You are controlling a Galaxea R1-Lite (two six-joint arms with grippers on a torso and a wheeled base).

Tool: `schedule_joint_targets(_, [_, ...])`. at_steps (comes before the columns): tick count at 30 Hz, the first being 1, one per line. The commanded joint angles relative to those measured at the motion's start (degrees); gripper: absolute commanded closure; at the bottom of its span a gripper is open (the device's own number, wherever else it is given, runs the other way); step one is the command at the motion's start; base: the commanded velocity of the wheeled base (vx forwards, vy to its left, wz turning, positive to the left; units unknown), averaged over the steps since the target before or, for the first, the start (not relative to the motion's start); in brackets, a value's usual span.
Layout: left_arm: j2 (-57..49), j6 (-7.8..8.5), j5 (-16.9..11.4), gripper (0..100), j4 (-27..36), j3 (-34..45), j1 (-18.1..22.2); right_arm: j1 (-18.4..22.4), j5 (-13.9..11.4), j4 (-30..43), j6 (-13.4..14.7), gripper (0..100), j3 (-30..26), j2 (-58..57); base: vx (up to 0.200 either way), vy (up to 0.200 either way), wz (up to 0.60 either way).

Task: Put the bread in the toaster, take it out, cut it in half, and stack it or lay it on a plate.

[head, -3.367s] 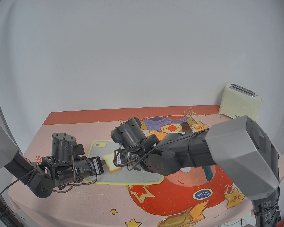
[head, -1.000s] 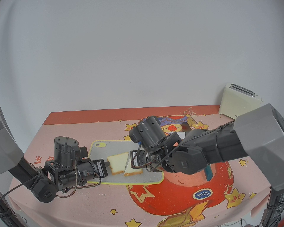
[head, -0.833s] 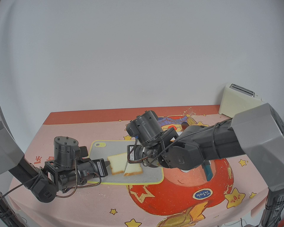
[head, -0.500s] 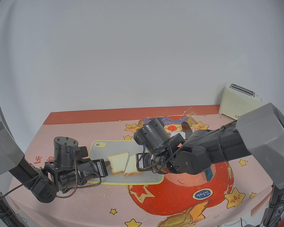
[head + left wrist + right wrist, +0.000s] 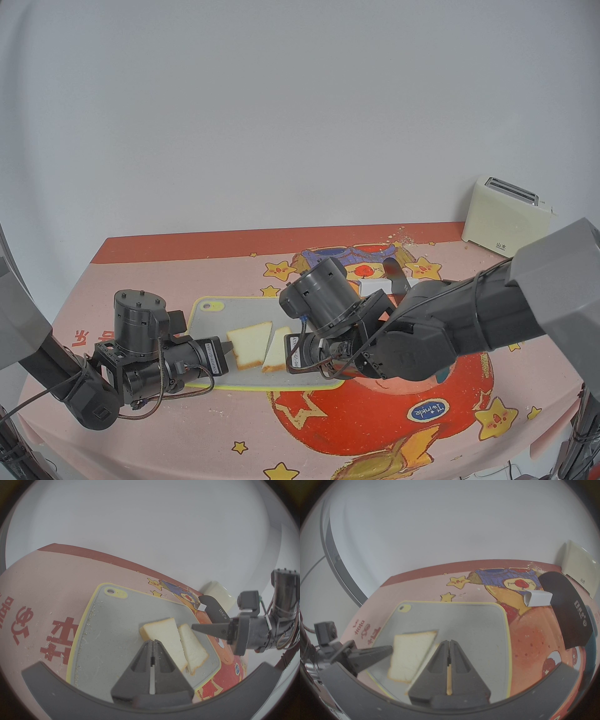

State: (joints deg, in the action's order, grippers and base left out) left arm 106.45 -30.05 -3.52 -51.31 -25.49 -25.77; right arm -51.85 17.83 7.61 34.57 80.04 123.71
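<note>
While bread (image 5: 250, 345) lies halved, left gripper (image 5: 225, 345) sits beside.

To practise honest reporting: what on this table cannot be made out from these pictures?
- Head view: the right gripper hides the right bread half's right edge; the right arm hides most of the knife.
- Right wrist view: that gripper covers that half, so contact is unclear.
- Toaster: slot interiors out of sight.

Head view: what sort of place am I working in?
Probably a mock kitchen test bench: a cutting board with two bread halves, a toaster, and a cartoon tablecloth against a bare wall.
</note>
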Motion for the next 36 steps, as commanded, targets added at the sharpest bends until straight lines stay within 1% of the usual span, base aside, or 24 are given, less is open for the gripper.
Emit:
schedule_joint_targets(1, [0.1,-0.01,0.0,100,0.0,0.0,0.0,-0.5,0.0,-0.1,0.0,100,2.3,2.3,0.0,0.0,0.0])
schedule_joint_targets(6, [0.1,-0.01,0.0,100,0.0,-0.1,0.0,-0.4,0.0,0.0,-0.1,100,4.8,3.2,0.0,0.0,0.0])
schedule_joint_targets(19, [0.1,-0.01,0.0,100,0.0,-0.1,0.0,-0.8,0.0,0.4,-0.1,100,8.2,3.4,0.0,0.0,0.0])
schedule_joint_targets(26, [0.1,-0.01,0.0,100,0.0,-0.1,0.0,-3.4,-0.1,0.7,-0.1,100,10.9,3.1,0.0,0.0,0.0])
schedule_joint_targets(29, [0.1,-0.01,0.0,100,0.0,-0.1,0.0,-6.1,0.0,0.6,0.1,100,13.4,3.7,0.0,0.0,0.0])
schedule_joint_targets(31, [0.1,-0.01,0.0,100,0.0,-0.1,0.0,-6.6,0.2,0.6,0.4,100,14.9,3.8,0.0,0.0,0.0])
schedule_joint_targets(36, [-0.1,-0.01,0.1,100,-0.1,-0.2,0.1,-5.0,0.4,0.4,1.3,100,15.5,2.9,0.0,0.0,0.0])
